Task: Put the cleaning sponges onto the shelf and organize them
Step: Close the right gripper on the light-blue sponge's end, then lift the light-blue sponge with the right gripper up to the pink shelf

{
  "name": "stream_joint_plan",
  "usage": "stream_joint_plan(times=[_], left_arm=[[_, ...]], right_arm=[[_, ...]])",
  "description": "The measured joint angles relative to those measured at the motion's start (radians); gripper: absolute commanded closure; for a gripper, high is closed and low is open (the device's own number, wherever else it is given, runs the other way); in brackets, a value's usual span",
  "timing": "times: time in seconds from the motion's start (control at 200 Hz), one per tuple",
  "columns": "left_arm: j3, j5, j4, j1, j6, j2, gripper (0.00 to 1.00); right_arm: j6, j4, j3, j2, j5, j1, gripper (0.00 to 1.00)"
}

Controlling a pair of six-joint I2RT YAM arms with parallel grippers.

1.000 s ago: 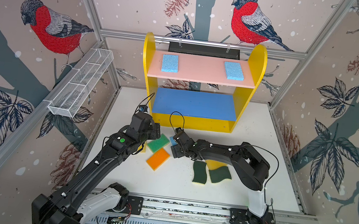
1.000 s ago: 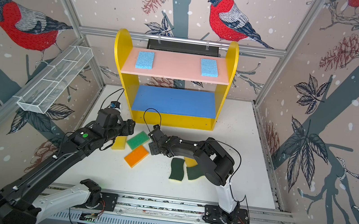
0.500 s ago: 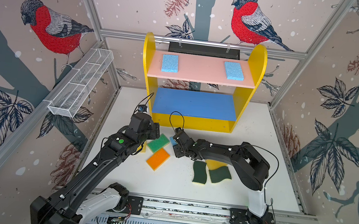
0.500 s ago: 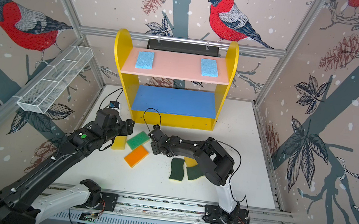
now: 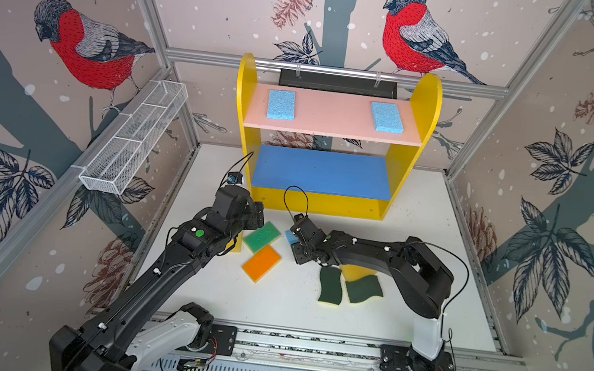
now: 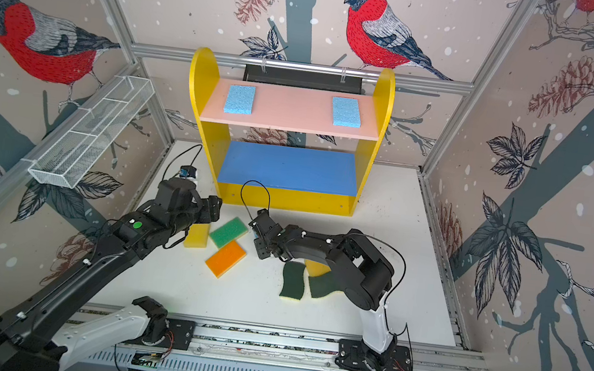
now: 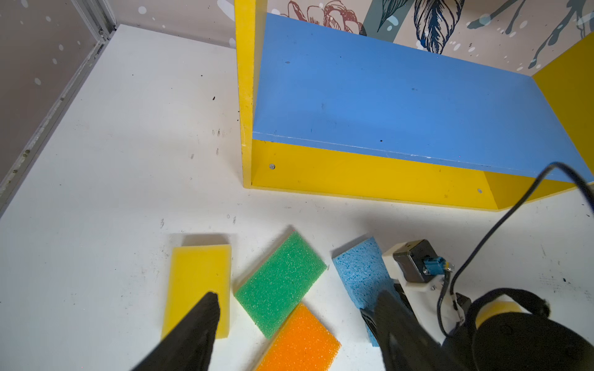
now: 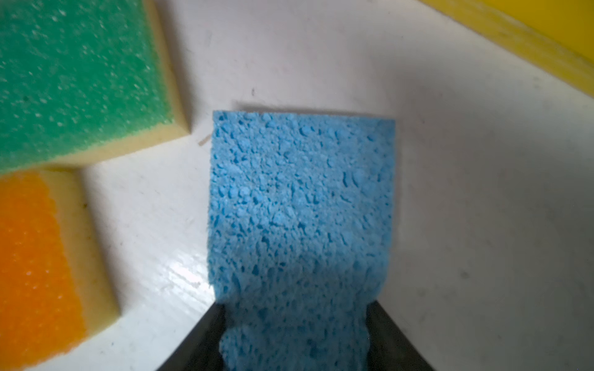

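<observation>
My right gripper [image 8: 295,308] is shut on a light-blue sponge [image 8: 302,199], pinching its near end; its far end lies low over the white table in front of the shelf [image 5: 331,119]. In a top view only a corner of this sponge [image 5: 290,237] shows. My left gripper [image 7: 297,297] hangs open above a yellow block [image 7: 197,276] and a green-topped sponge [image 7: 281,282], touching neither. An orange-topped sponge [image 5: 261,263] lies beside the green one. Two light-blue sponges [image 5: 281,104] [image 5: 387,117] lie on the pink top board. Two dark-green scourers [image 5: 330,290] [image 5: 363,289] lie under the right arm.
A white wire-mesh basket [image 5: 133,145] hangs on the left wall. Another yellow block [image 5: 354,272] peeks out from under the right forearm. The shelf's blue middle board [image 7: 401,106] is bare. The two grippers are close together over the sponge cluster.
The right gripper's jaws have narrowed onto the light-blue sponge and now pinch it. The left arm has barely moved and stays open.
</observation>
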Motion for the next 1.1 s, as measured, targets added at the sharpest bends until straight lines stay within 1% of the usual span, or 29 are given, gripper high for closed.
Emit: stream_joint_plan(times=[0.48, 0.78, 1.036, 1.096], left_arm=[[0.059, -0.005, -0.002, 0.0, 0.017, -0.004, 0.24], [0.098, -0.019, 0.014, 0.0, 0.024, -0.023, 0.23], [0.128, -0.019, 0.016, 0.0, 0.026, -0.023, 0.23], [0.137, -0.019, 0.016, 0.0, 0.027, -0.022, 0.23]], right_arm=[[0.006, -0.103, 0.003, -0.192, 0.044, 0.011, 0.39], [0.003, -0.15, 0.061, -0.339, 0.08, 0.014, 0.38], [-0.006, -0.187, 0.122, -0.394, 0.096, 0.014, 0.39], [-0.026, -0.197, 0.142, -0.407, 0.105, 0.014, 0.38]])
